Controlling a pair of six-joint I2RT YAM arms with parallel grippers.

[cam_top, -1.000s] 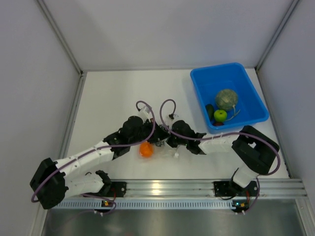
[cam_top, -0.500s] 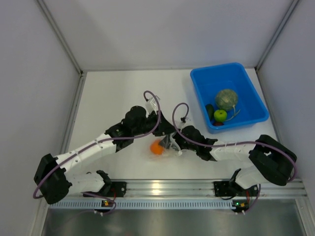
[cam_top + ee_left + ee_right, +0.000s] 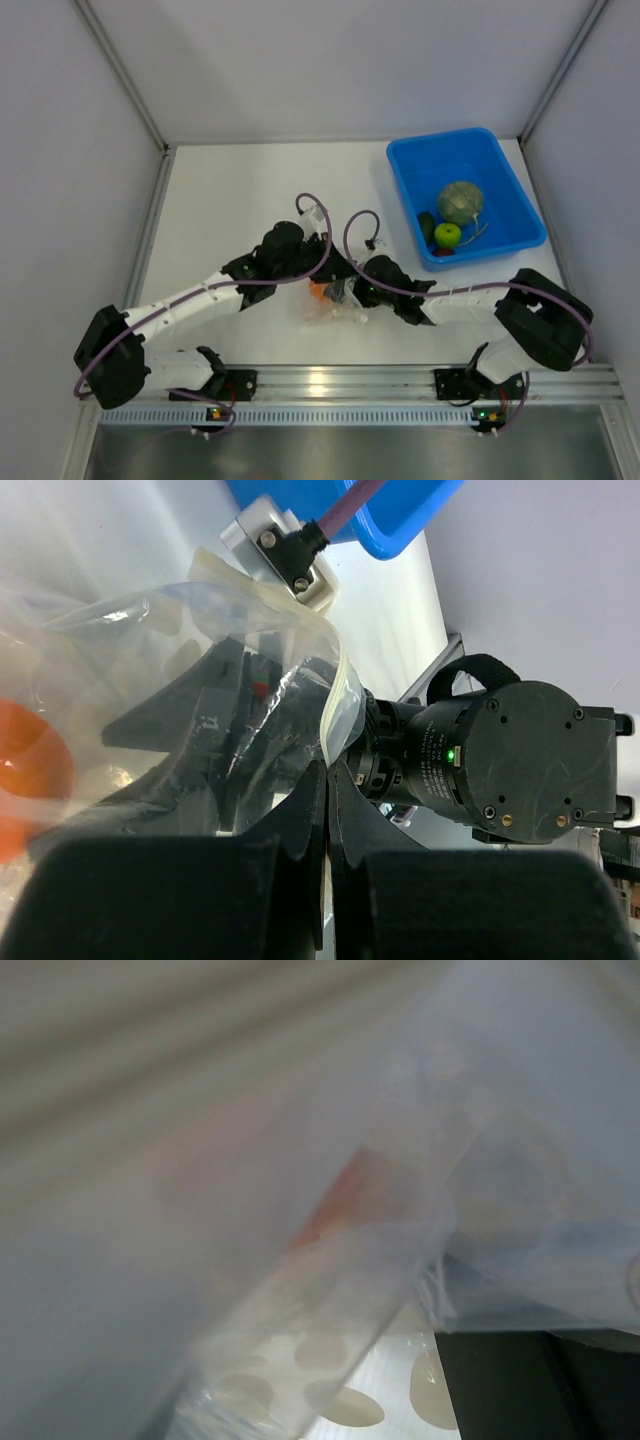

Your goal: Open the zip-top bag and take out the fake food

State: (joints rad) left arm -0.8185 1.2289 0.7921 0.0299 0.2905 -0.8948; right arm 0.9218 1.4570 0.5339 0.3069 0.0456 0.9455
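The zip-top bag [image 3: 328,306], clear with white dots, lies between the two arms near the table's front. My left gripper [image 3: 328,772] is shut on the bag's zip edge [image 3: 340,705] and holds the mouth up. Of the fake food, an orange [image 3: 317,290] sits inside the bag and shows at the left in the left wrist view [image 3: 28,770]. My right gripper [image 3: 345,292] is pushed into the bag's mouth; its dark fingers [image 3: 235,730] show spread behind the plastic. Plastic blurs the right wrist view, leaving one finger [image 3: 540,1380] visible. A melon [image 3: 460,200], green apple [image 3: 447,234] and dark piece [image 3: 428,224] lie in the bin.
The blue bin [image 3: 500,160] stands at the back right, close to the right wall. Purple cables [image 3: 355,225] loop above both wrists. The aluminium rail [image 3: 330,380] with both arm bases runs along the near edge. Grey walls close in the table on three sides.
The bag and orange have shifted right and slightly back with the left gripper. The right gripper has swung round to the bag's mouth and gone into it, its jaws spreading a little wider.
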